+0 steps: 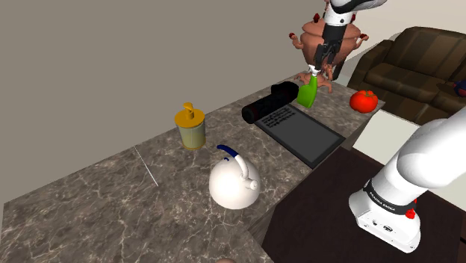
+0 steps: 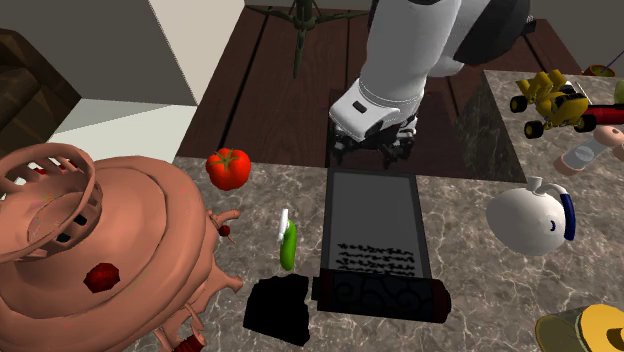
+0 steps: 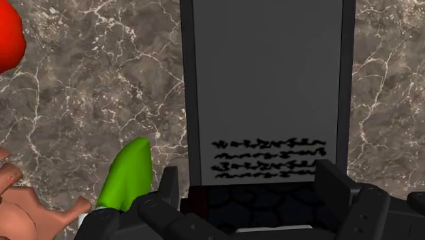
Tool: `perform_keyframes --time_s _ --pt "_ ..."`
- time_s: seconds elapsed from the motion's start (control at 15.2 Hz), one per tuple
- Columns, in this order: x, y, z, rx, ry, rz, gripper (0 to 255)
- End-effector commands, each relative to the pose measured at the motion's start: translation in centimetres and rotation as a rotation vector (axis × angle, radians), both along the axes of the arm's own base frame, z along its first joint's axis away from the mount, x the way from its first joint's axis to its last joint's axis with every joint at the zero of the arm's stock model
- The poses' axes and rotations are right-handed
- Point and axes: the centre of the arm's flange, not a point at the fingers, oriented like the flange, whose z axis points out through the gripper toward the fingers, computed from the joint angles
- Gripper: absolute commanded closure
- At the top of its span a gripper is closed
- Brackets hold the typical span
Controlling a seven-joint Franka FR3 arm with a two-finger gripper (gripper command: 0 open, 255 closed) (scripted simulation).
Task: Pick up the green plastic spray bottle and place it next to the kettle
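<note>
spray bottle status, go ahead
End effector open, empty. Green spray bottle on counter, beside one finger, not between them. Black roll and grey mat lie toward white kettle.

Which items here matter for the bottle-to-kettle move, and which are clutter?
Job: green spray bottle, white kettle, gripper (open).
Clutter: red tomato, yellow-lidded jar, dark mat, brown urn, yellow toy car.
</note>
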Motion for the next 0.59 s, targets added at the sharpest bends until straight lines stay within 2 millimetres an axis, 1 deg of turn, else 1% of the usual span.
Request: perform_keyframes --time_s 0.0,0.53 --pt "1.0 -2.1 -0.9 0.004 -0.002 0.0 0" --pt "6.0 -11.1 -4.1 0.025 -0.008 -0.003 0"
